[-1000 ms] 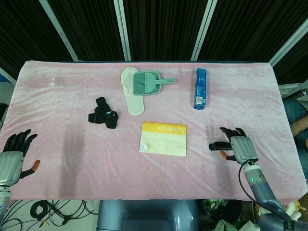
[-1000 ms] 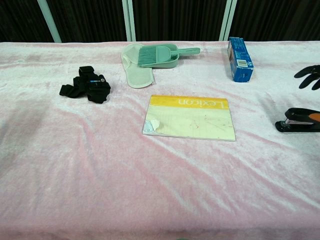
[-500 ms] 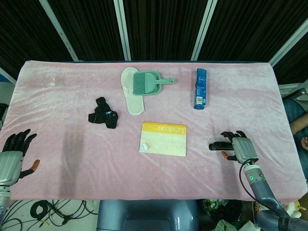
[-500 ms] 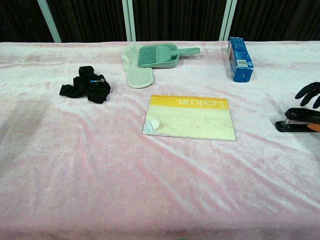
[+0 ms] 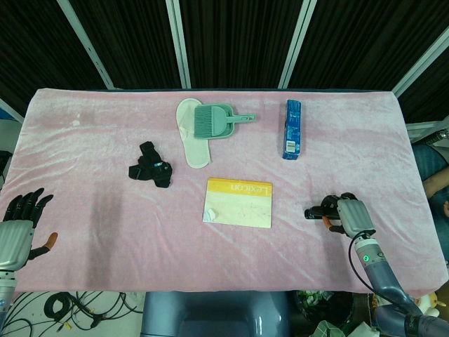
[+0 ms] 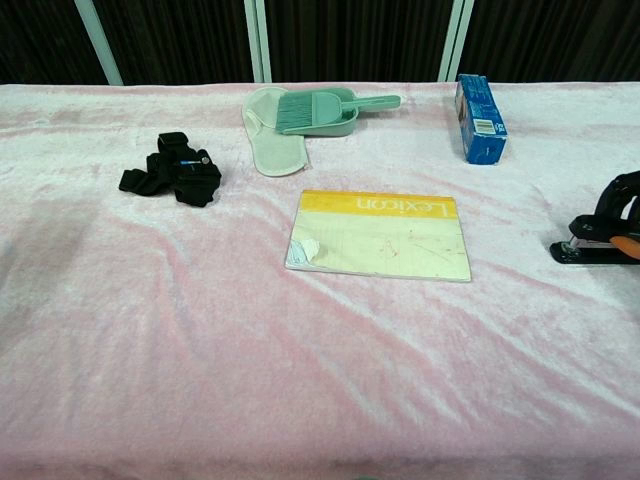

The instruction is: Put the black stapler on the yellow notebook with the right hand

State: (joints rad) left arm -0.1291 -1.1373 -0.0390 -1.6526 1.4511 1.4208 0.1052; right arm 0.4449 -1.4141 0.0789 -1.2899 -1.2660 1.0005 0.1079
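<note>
Right hand (image 5: 349, 216), fingers formerly spread above, now curled down around the black stapler (image 6: 592, 245), which rests on the pink cloth (image 5: 105, 217) right of the yellow notebook (image 5: 238, 203). Left hand (image 5: 17, 228) unchanged, spread at near left.

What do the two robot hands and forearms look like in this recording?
Both match: the left robot hand and right robot hand have silver-grey metal backs, black fingers and an orange-tipped thumb. The right grey-blue forearm carries a glowing green wrist light and a thin black cable looping alongside.
</note>
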